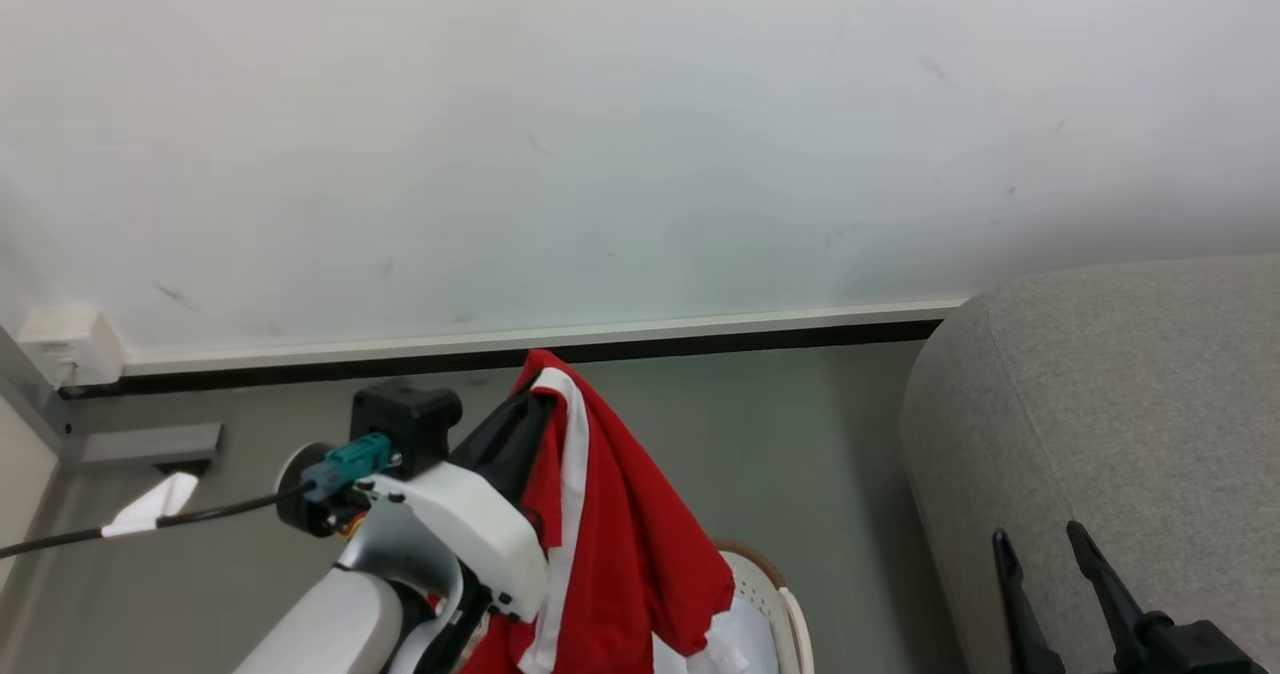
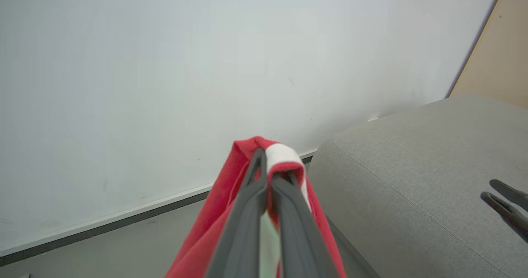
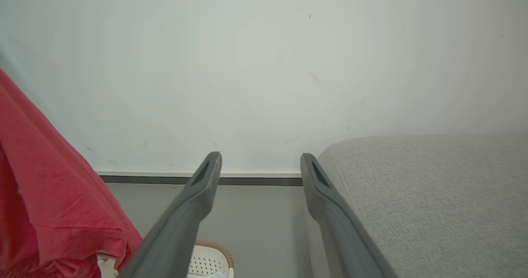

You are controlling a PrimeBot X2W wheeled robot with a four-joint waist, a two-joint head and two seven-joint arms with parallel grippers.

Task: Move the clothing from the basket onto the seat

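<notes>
Pinching a fold of the red clothing [image 1: 620, 534] at its white trim band, the left hand [image 2: 270, 178] has its two dark fingers pressed together on the cloth and holds it high above the floor [image 1: 800, 434]. The grip takes only a small piece at the very top, so I judge that a quick swing to the right can pull the fold out of the fingers; the clothing then falls to the floor or back into the basket [image 1: 778, 594]. From the hand the clothing hangs down in long folds, and its lower end is at the mouth of the basket; I cannot tell if the hem is fully out. If it is not, a sideways move can catch the hem on the brown rim and drag or tip the basket. The seat [image 1: 1120, 404] is to the right, well apart from the hanging cloth, with bare floor between. If the hand travels too low, the cloth can strike the rounded side of the seat and slide down instead of lying on top. The right hand [image 1: 1038, 536] is spread wide and empty, near the left side of the seat; the passing cloth can brush it or wrap on its fingers.
</notes>
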